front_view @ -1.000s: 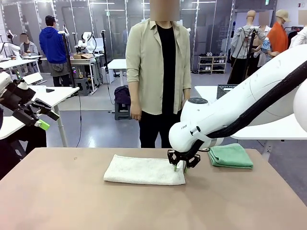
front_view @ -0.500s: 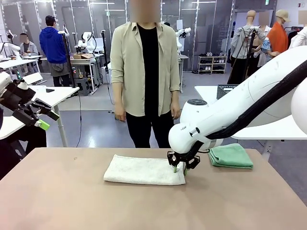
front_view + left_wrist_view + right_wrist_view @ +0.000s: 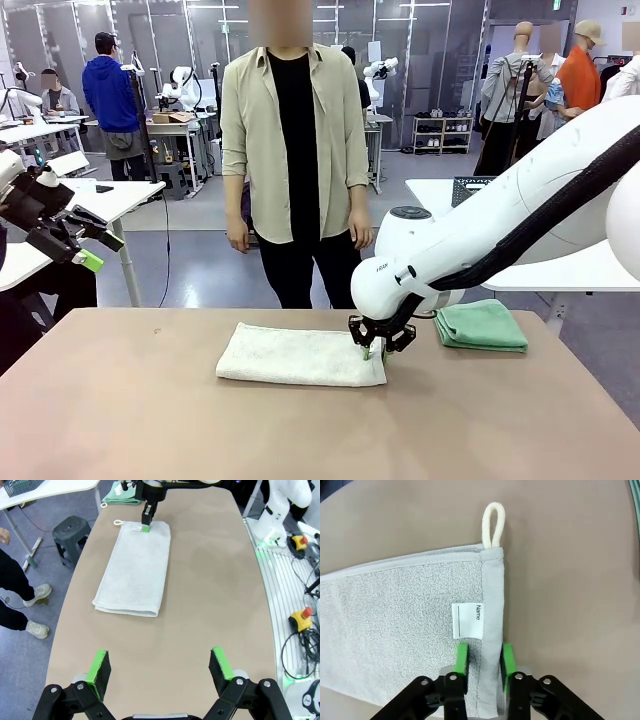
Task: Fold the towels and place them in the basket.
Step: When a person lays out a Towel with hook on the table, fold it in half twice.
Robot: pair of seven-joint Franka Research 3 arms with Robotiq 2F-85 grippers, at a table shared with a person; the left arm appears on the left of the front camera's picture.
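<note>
A cream-white towel (image 3: 300,355), folded into a long strip, lies flat on the tan table (image 3: 150,420). My right gripper (image 3: 372,350) stands at its right end, closing on the towel's hem (image 3: 492,625) just beside the name label (image 3: 467,621) and below the hanging loop (image 3: 493,525). Seen from the left wrist, the same strip (image 3: 135,570) has the right gripper (image 3: 146,525) at its far end. A folded sea-green towel (image 3: 482,325) rests at the table's far right. A dark lattice basket (image 3: 20,485) sits on a white side table. My left gripper (image 3: 160,666) hangs open, raised off to the left (image 3: 75,240).
A person (image 3: 295,150) stands at the far side of the table, hands down at the sides. A white side table (image 3: 560,270) lies behind the right arm. The near half of the tan table is bare. A stool (image 3: 70,530) stands on the floor.
The right gripper's jaws are closing on the cream-white towel's hem. The person has stepped toward picture left. The left arm has not moved.
</note>
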